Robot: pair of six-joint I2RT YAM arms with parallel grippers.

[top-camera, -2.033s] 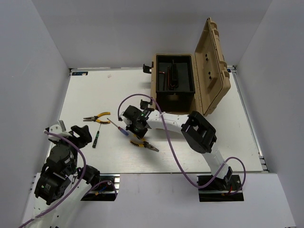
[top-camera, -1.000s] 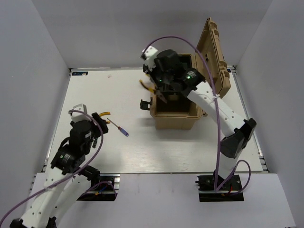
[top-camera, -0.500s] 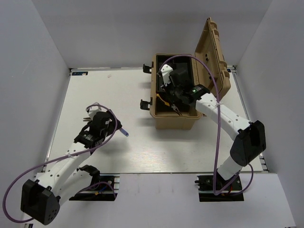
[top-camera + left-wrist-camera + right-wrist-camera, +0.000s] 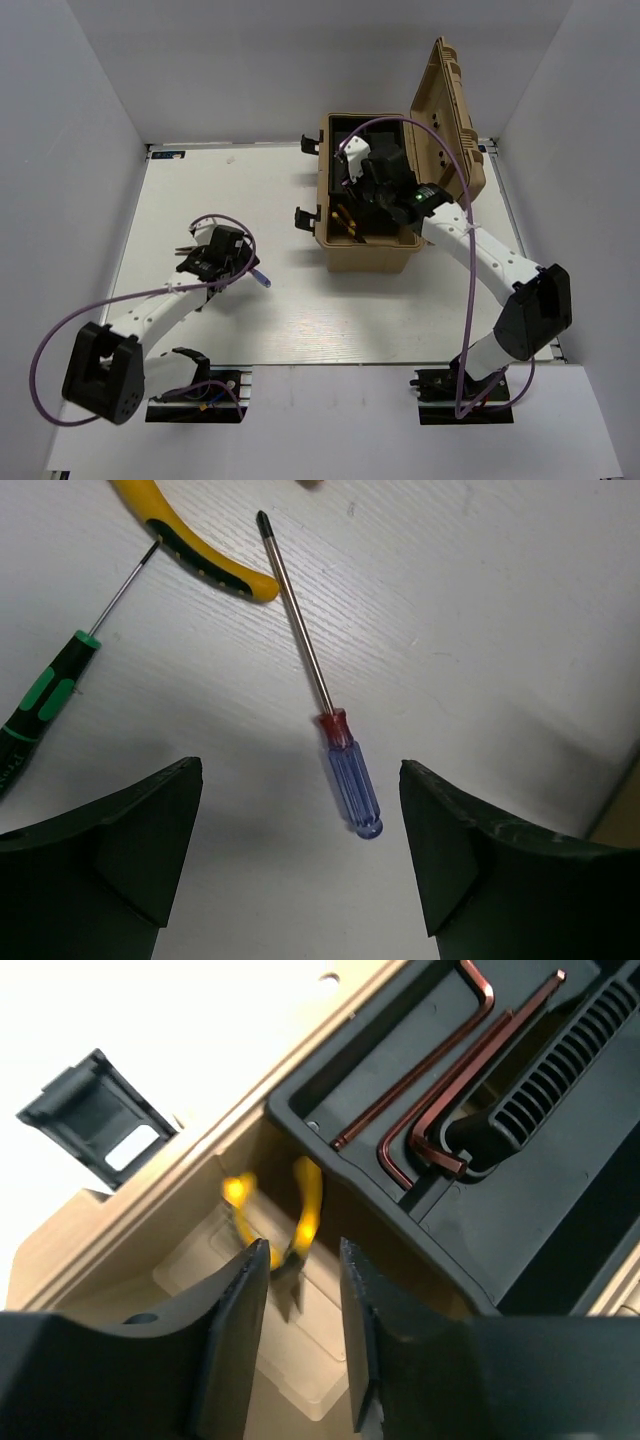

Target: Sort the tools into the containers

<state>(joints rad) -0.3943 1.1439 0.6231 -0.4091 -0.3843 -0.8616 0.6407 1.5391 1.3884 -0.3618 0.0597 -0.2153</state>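
Observation:
My left gripper (image 4: 215,262) (image 4: 300,780) is open and hovers above a blue-handled screwdriver (image 4: 345,770) (image 4: 261,279) lying on the table, its handle between the fingers and below them. Yellow-and-black pliers (image 4: 200,550) and a small green-and-black screwdriver (image 4: 40,705) lie just beyond it. My right gripper (image 4: 362,205) (image 4: 300,1270) is above the tan toolbox (image 4: 370,262), jaws slightly apart and empty. A second yellow-handled pair of pliers (image 4: 300,1225) shows blurred below it, over the box's bottom. Three reddish-brown hex keys (image 4: 430,1080) lie in the box's black tray.
The toolbox lid (image 4: 445,140) stands open to the right. Black latches (image 4: 95,1120) stick out from the box's left side (image 4: 305,218). Purple cables loop over both arms. White walls enclose the table.
My right gripper has let go of the yellow pliers, which drop into the toolbox. My left gripper has moved down and right over the blue screwdriver.

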